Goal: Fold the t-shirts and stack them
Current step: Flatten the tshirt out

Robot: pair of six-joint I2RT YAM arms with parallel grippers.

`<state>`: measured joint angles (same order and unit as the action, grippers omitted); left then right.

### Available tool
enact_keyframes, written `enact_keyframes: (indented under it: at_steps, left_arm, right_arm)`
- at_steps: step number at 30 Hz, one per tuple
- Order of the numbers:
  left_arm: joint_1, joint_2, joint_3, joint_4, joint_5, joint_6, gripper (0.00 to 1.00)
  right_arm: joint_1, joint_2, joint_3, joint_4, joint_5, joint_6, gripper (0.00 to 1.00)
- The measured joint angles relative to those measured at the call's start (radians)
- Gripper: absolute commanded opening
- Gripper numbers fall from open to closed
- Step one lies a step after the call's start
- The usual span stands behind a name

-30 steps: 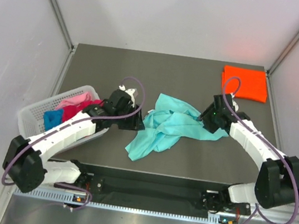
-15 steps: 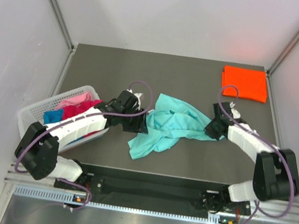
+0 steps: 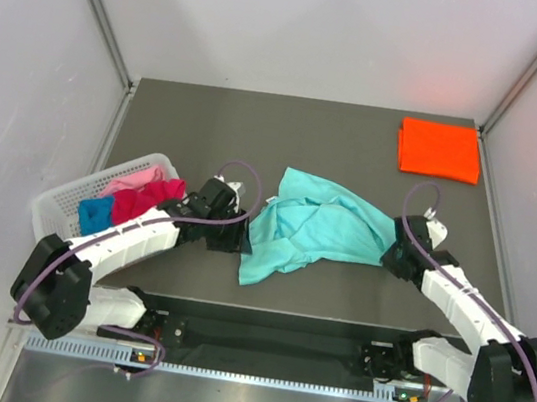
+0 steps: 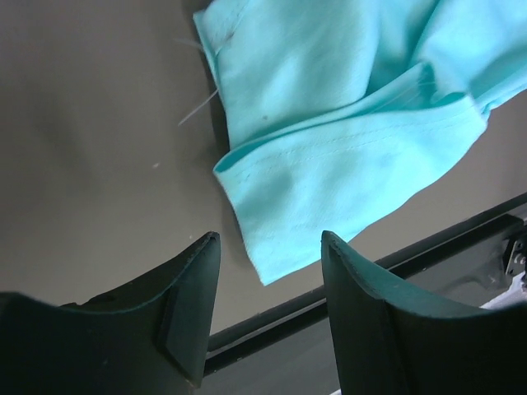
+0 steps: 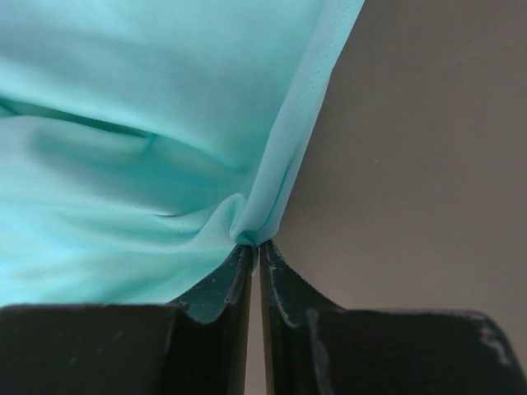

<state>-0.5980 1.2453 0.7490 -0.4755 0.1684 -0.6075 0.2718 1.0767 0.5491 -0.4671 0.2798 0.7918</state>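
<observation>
While my right pincer [image 5: 255,247] is pressed together on a fold at the edge of the teal t-shirt [image 3: 320,231], my left pincer [image 4: 270,240] stands spread at that shirt's near-left hem, holding nothing. The shirt lies rumpled mid-worktop [image 3: 260,124]. An orange t-shirt [image 3: 439,150] lies folded at the far right corner. A pink t-shirt [image 3: 135,179], a magenta-red t-shirt [image 3: 144,200] and a blue t-shirt [image 3: 95,213] sit in the white basket [image 3: 49,217] at left.

The teal t-shirt [image 3: 320,227] lay rumpled and half spread in the middle, one end trailing toward the near edge. The orange t-shirt [image 3: 439,150] lay folded flat in the far right corner. A pink t-shirt [image 3: 133,181], a magenta-red t-shirt [image 3: 147,200] and a blue t-shirt [image 3: 95,213] sat bunched together in the basket [image 3: 48,219] at the left.
</observation>
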Motion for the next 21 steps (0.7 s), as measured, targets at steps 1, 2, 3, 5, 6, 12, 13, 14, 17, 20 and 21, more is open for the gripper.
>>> enact_keyframes:
  at_steps: [1, 2, 3, 5, 6, 12, 13, 14, 17, 20, 21]
  left_arm:
    - [0.000, -0.001, -0.012, 0.005, 0.007, 0.000, 0.59]
    - [0.000, -0.002, -0.024, 0.013, 0.019, 0.000, 0.60]
    - [0.000, -0.002, -0.032, 0.016, 0.029, 0.000, 0.60]
    - [0.000, -0.001, -0.039, 0.021, 0.043, 0.000, 0.61]
    - [0.000, 0.002, -0.039, 0.024, 0.043, 0.000, 0.61]
    - [0.000, 0.047, -0.046, 0.069, 0.039, -0.020, 0.61]
    - [0.000, 0.061, -0.047, 0.081, 0.041, -0.023, 0.61]
    - [0.001, 0.077, -0.047, 0.097, 0.043, -0.025, 0.59]
    - [0.001, 0.116, -0.047, 0.141, 0.055, -0.029, 0.52]
    - [0.001, 0.135, -0.047, 0.171, 0.074, -0.039, 0.18]
    - [0.001, 0.134, -0.047, 0.174, 0.078, -0.040, 0.05]
  right_arm:
    - [0.000, 0.000, -0.015, -0.010, -0.001, 0.003, 0.13]
    - [0.000, 0.000, -0.022, -0.021, -0.001, 0.005, 0.14]
    - [0.000, 0.000, -0.022, -0.030, 0.000, 0.005, 0.17]
    - [0.000, 0.000, -0.022, -0.033, 0.004, 0.007, 0.22]
    - [0.000, 0.000, -0.018, -0.041, 0.005, 0.007, 0.26]
    - [0.000, -0.028, 0.033, -0.080, -0.008, -0.005, 0.41]
    - [0.000, -0.037, 0.043, -0.082, -0.013, -0.006, 0.42]
    - [0.000, -0.045, 0.056, -0.082, -0.018, -0.007, 0.43]
    - [0.000, -0.053, 0.074, -0.082, -0.026, -0.005, 0.45]
    - [0.000, -0.047, 0.076, -0.082, -0.033, 0.003, 0.47]
    - [-0.002, -0.037, 0.080, -0.089, -0.034, 0.005, 0.46]
